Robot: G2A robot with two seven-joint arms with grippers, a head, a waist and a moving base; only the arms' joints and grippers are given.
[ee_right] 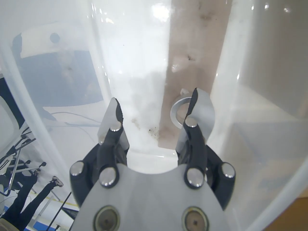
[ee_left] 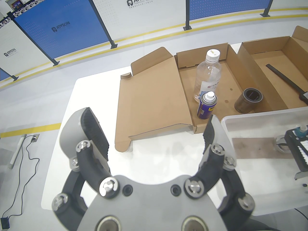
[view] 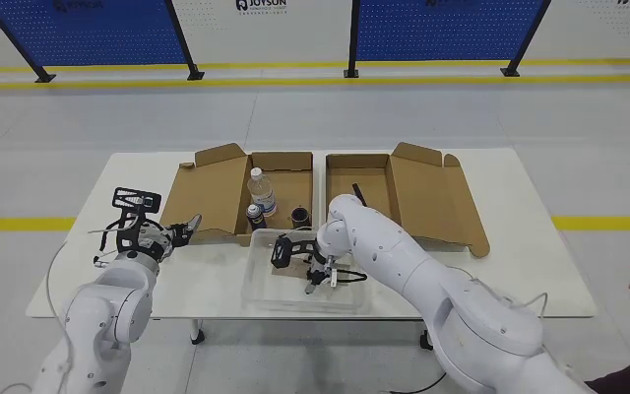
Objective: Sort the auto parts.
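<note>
The right pincer (ee_right: pixel 155 97) is down inside the clear bin (ee_left: pixel 240 118) at the near edge of the white surface (view: pixel 512 227), its fingers spread wide and holding nothing. A metal ring (ee_right: pixel 173 114) lies flat on the bin floor, on a brown strip (ee_right: pixel 197 49), with one fingertip over its rim (whether the two actually touch, I cannot tell). The left pincer (ee_left: pixel 150 121) hangs above the surface beside the bin, fully open and empty. Behind the bin, two open cardboard boxes sit side by side. The left box (view: pixel 290 182) holds a standing water bottle (ee_left: pixel 208 73), a spray can (ee_left: pixel 207 105) just beside it, and a dark cylinder (ee_left: pixel 247 99) a little apart. The right box (view: pixel 376 192) holds a black bar (ee_left: pixel 286 80) lying flat.
</note>
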